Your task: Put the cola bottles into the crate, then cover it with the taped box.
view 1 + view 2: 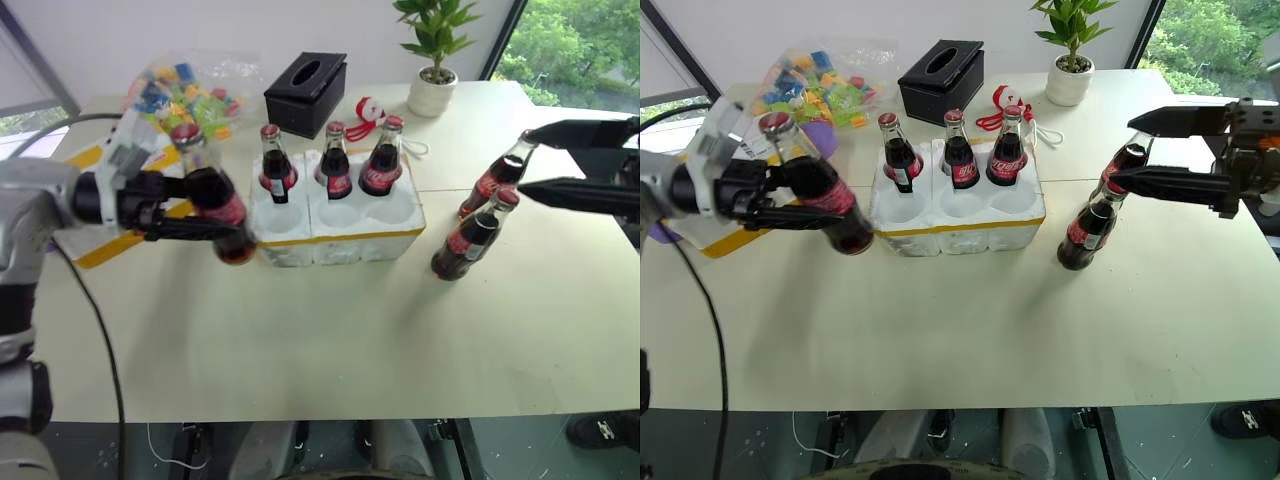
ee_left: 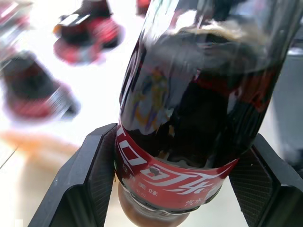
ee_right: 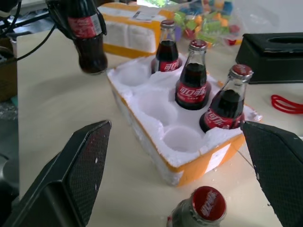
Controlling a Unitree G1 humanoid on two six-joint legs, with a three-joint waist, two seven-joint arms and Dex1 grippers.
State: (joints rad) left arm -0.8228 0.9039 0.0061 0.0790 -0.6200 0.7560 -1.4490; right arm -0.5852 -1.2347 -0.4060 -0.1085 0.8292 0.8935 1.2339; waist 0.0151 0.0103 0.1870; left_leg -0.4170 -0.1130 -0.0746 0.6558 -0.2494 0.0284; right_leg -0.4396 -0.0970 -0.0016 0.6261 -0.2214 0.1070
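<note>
**Bottle in the air beside the crate**

The left claw (image 1: 190, 215) is clamped on a cola bottle (image 1: 212, 193), tilted, just left of the crate (image 1: 335, 240). Three bottles (image 1: 334, 160) fill its back row; the front holes are free. The right claw (image 1: 545, 160) is spread wide by two bottles (image 1: 478, 225) on the surface (image 1: 330, 340). The arm hides much of the taped box (image 1: 95, 250).

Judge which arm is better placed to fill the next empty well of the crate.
Left: its gripper already holds a cola bottle lifted beside the crate. The right gripper is open, near two bottles standing on the table.
</note>
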